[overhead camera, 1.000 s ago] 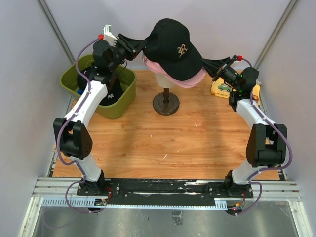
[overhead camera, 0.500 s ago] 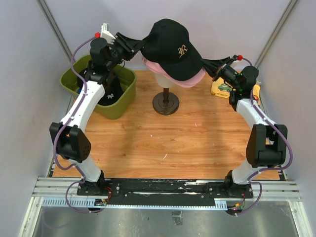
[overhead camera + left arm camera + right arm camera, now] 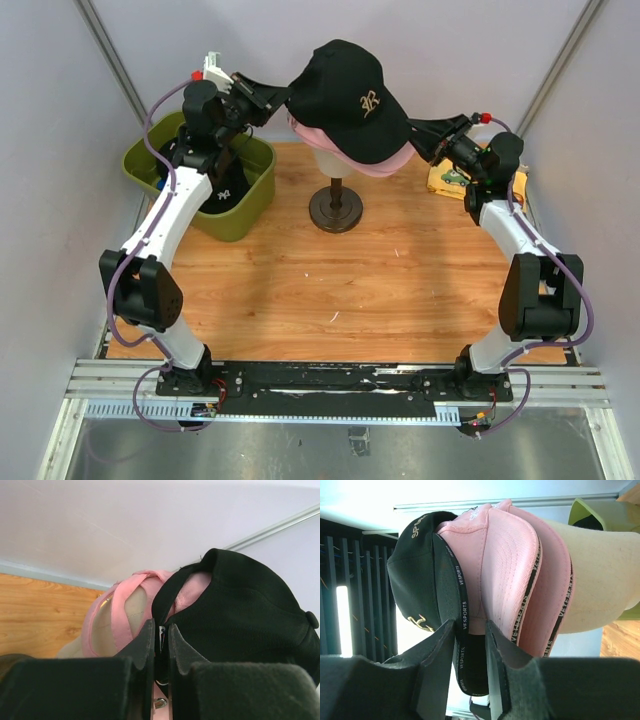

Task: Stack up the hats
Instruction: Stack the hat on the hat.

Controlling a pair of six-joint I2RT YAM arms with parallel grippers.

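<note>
Item: black cap point(image 3: 350, 95), topmost on the pink caps point(image 3: 505, 565) worn by the mannequin head point(image 3: 328, 158) above the counter point(image 3: 350, 280).
Markings: gold monogram on the front, gold "SP" on the side, "VESPORTS" repeated on the inner tape of the black and pink brims. Left tool point(image 3: 161, 640) is pinched narrow on the black cap's rear strap. Right tool point(image 3: 468, 630) is slightly parted, straddling the black brim. Since a second ago the left arm has shifted slightly outward, while the cap has barely moved.
</note>
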